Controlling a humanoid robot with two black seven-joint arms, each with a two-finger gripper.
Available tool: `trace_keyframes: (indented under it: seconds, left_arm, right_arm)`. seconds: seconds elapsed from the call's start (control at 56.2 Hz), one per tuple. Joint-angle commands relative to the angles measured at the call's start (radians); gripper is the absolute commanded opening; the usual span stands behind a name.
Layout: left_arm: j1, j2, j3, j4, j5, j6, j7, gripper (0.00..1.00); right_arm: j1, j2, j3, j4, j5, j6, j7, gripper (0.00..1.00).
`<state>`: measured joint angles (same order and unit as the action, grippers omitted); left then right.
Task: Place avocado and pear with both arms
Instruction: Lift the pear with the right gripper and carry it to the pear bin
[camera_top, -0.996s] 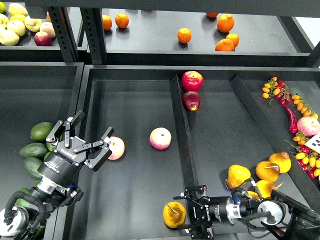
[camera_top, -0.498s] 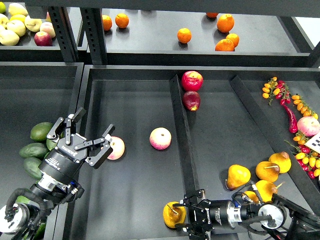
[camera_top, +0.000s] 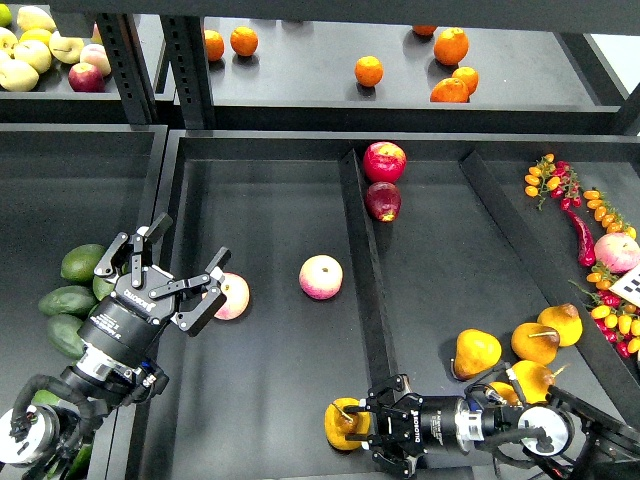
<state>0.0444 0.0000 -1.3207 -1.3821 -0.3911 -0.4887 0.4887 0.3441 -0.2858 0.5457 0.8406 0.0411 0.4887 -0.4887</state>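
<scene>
From the head view, I am seeing my right gripper (camera_top: 362, 434) lying low at the near edge, its 2 fingers clamped around the pear (camera_top: 343, 424) left of the divider (camera_top: 365, 280). My left gripper (camera_top: 176, 273) is hanging spread apart, holding nothing, beside a pink apple (camera_top: 232, 296). The avocado (camera_top: 83, 262) is lying at far left, among other green ones.

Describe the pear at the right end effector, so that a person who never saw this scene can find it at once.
Look at the large black tray with a divider wall down its middle. At the near end of that wall, on its left side, lies the pear, golden yellow-orange. Unlike the other pears right of the wall, it lies alone, between the fingers of the right end effector.
</scene>
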Motion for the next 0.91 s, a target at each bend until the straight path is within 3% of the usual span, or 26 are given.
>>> trace_keyframes:
  seconds: [0.0, 0.445, 0.889]
  left_arm:
    - [0.000, 0.000, 0.000, 0.000, 0.000, 0.000, 0.000, 0.99]
    - [0.000, 0.000, 0.000, 0.000, 0.021, 0.000, 0.000, 0.99]
    - [0.002, 0.000, 0.000, 0.000, 0.034, 0.000, 0.000, 0.99]
  right_arm:
    - [0.003, 0.001, 0.005, 0.005, 0.006, 0.000, 0.000, 0.14]
    - [0.067, -0.038, 0.155, 0.043, 0.076, 0.000, 0.000, 0.13]
    - [0.010, -0.384, 0.180, 0.199, 0.238, 0.000, 0.000, 0.14]
